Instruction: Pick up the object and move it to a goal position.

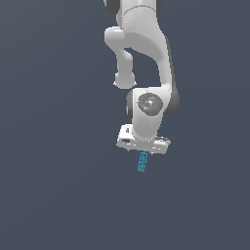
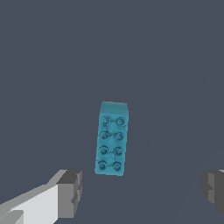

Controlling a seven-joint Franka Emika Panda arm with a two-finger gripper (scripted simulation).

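The object is a small teal-blue elongated block [image 2: 111,138] with two rows of studs on top. It lies flat on the dark grey floor. In the exterior view the block [image 1: 142,161] shows just below the white hand. My gripper [image 2: 142,189] hangs above the block and is open and empty. One finger [image 2: 70,192] and the other finger [image 2: 213,189] stand far apart. The block lies between their lines and a little ahead of them, touching neither. In the exterior view the gripper [image 1: 144,150] points down and its fingers are mostly hidden by the hand.
The plain dark grey floor [image 1: 58,185] fills both views. The white arm [image 1: 146,58] comes down from the top of the exterior view. No other object or marker shows.
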